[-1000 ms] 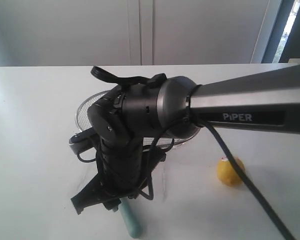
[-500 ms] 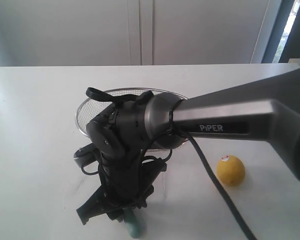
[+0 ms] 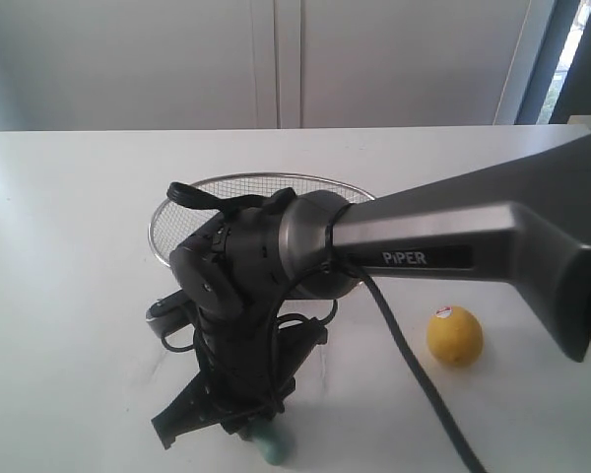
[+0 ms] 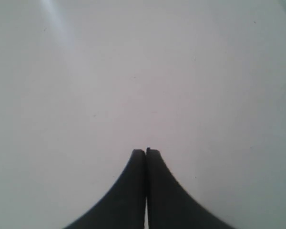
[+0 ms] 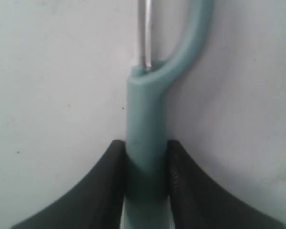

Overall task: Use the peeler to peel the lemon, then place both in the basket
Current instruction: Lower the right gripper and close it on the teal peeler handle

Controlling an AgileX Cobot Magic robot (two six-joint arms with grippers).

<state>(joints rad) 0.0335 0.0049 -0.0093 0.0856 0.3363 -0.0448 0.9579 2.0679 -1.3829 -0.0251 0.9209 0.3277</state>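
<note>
Well, the peeler [image 5: 145, 119] is the thing in hand. Its pale teal handle sits clamped between the two black fingers of the right gripper [image 5: 145, 145], and the metal blade runs on past them. In the exterior view only the handle's end pokes out under the wrist, low at the table's six o'clock edge. Whether it has left the tabletop I cannot tell.

The lemon [image 3: 454, 335] sits alone at about three o'clock from the peeler, well apart from it. It is whole and yellow with its little sticker on top, so by my reckoning no peeling has begun. The basket [image 3: 177, 202] lies at twelve o'clock from the peeler, behind the big grey arm, and what I can see of it holds nothing.

The left gripper [image 4: 146, 151] hangs over bare white table [image 3: 69, 246], its fingers pressed together on nothing.

So the tool is gripped. Fetching the lemon, peeling it and dropping both into the basket are all left to do.
</note>
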